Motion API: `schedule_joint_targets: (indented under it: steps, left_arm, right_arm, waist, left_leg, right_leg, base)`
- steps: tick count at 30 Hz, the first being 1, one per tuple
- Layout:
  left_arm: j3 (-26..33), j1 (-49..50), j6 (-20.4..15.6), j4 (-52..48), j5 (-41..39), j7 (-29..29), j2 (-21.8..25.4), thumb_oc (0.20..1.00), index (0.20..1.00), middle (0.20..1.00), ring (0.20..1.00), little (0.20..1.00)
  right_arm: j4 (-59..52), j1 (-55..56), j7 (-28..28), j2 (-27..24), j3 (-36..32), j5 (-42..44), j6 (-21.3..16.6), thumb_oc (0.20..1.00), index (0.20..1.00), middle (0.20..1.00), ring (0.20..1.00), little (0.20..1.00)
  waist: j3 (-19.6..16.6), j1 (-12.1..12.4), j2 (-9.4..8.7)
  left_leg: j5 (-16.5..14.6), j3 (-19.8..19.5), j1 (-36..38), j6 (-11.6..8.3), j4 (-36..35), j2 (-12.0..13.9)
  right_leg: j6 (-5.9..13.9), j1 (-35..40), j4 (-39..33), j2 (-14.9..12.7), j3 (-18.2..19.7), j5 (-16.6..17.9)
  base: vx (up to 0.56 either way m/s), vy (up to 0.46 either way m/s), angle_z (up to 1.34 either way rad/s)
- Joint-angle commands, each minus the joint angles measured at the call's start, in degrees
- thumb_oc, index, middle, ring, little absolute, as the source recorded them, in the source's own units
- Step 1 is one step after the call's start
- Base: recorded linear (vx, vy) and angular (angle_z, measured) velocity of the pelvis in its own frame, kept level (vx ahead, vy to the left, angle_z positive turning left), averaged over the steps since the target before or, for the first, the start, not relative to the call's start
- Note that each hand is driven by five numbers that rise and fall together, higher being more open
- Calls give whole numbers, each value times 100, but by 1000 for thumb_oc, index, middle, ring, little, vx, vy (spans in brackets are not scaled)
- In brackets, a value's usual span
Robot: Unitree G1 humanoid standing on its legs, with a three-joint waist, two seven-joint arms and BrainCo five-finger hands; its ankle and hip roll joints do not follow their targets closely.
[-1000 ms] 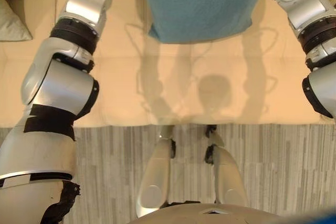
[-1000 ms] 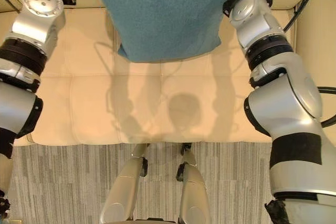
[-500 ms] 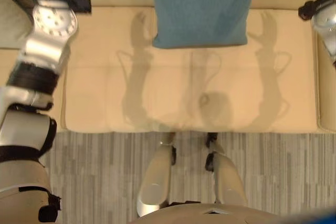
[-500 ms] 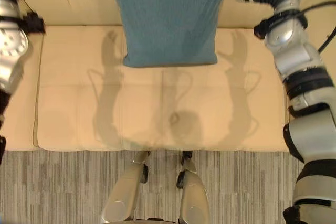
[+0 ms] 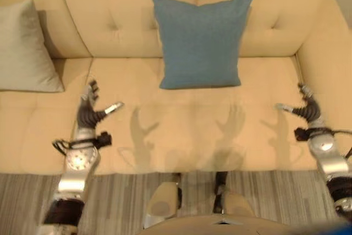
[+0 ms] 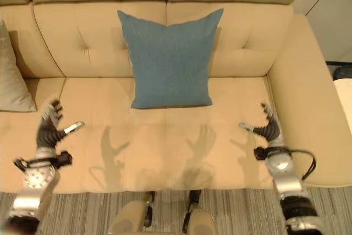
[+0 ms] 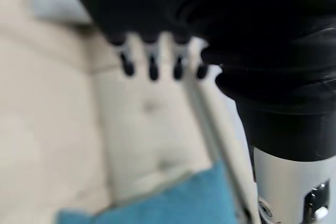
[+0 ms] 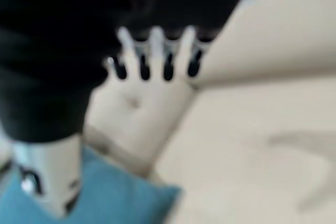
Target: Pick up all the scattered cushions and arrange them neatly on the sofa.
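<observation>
Left hand: fingers spread and relaxed, holding nothing, hovering over the seat near its front edge. Right hand: likewise spread and empty, over the seat close to the sofa's right arm. Both wrist views confirm straight fingers with nothing between them.

Change noted: one second ago both arms were raised at either side of the blue cushion; half a second ago they were parting from it; now both hands have drawn back well apart from it. The cushion stands upright on its own, leaning against the backrest at the middle of the sofa, its lower edge on the seat. Judgement: this placement is complete and the release was clean.

Count: two cushions in sight. One blue, centred. One pale grey cushion, propped against the backrest at the left end. One sofa. Whether further cushions lie scattered elsewhere cannot be told; the strip of floor visible carries none.
</observation>
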Motion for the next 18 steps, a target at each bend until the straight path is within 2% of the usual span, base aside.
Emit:
schedule_joint_targets:
  steps: [1, 5, 6, 7, 11, 13, 16, 18]
  left_arm:
    - [-60, -160, 18, 786, 63, -298, 44, 1000, 1000, 1000, 1000, 1000]
    - [-249, 27, 296, 2401, 214, -427, -535, 1000, 1000, 1000, 1000, 1000]
    - [-249, 26, 295, 2402, 214, -427, -535, 1000, 1000, 1000, 1000, 1000]
    - [-302, 82, 407, 3132, 452, -468, -687, 1000, 1000, 1000, 1000, 1000]
    - [-171, -62, 610, 4800, 645, -536, -963, 1000, 1000, 1000, 1000, 1000]
    - [-191, -73, 692, 5156, 783, -566, -1005, 1000, 1000, 1000, 1000, 1000]
    - [-203, -105, 686, 5362, 862, -575, -1011, 1000, 1000, 1000, 1000, 1000]
    - [-257, -200, 702, 5387, 843, -627, -1003, 1000, 1000, 1000, 1000, 1000]
  right_arm:
    - [343, -93, 152, -188, 269, -421, -146, 1000, 1000, 1000, 1000, 1000]
    - [1211, 150, 245, 237, 543, -585, -130, 1000, 1000, 1000, 1000, 1000]
    - [1212, 149, 245, 237, 543, -585, -130, 1000, 1000, 1000, 1000, 1000]
    - [1571, 240, 252, 350, 646, -701, -88, 1000, 1000, 1000, 1000, 1000]
    - [2389, 385, 275, 639, 778, -711, -91, 1000, 1000, 1000, 1000, 1000]
    - [2914, 468, 313, 762, 875, -767, -35, 1000, 1000, 1000, 1000, 1000]
    - [3121, 489, 307, 820, 870, -729, -28, 1000, 1000, 1000, 1000, 1000]
    - [3321, 556, 306, 906, 812, -606, -33, 1000, 1000, 1000, 1000, 1000]
  waist:
    - [-457, -9, -84]
    - [-606, -67, -68]
    - [-603, -67, -67]
    - [-685, -83, -69]
    - [-776, -130, -87]
    - [-801, -155, -78]
    - [-772, -177, -76]
    - [-669, -228, -99]
  left_leg:
    - [-97, 115, 255, -203, 43, 103]
    - [-145, 166, 513, -207, 43, 135]
    - [-145, 166, 516, -207, 42, 135]
    - [-170, 202, 608, -199, 47, 166]
    - [-193, 223, 775, -192, 63, 227]
    - [-156, 206, 832, -227, 47, 296]
    - [-87, 188, 791, -280, 65, 336]
    - [27, 237, 571, -380, 227, 375]
  right_leg:
    - [322, 5, 450, -32, -169, -44]
    - [307, 261, 369, 34, -121, -82]
    - [307, 264, 368, 34, -121, -82]
    - [293, 351, 344, 60, -90, -110]
    - [248, 496, 333, 143, 9, -186]
    - [171, 584, 343, 225, 20, -254]
    - [126, 611, 303, 281, 16, -268]
    - [76, 597, 232, 338, -56, -270]
  base:
    - [35, -32, -4]
    - [24, -33, -3]
    - [4, -39, -3]
    - [12, -36, -4]
    - [-9, -64, -19]
    - [-40, -94, -8]
    - [-80, -72, 6]
    - [-196, -95, 5]
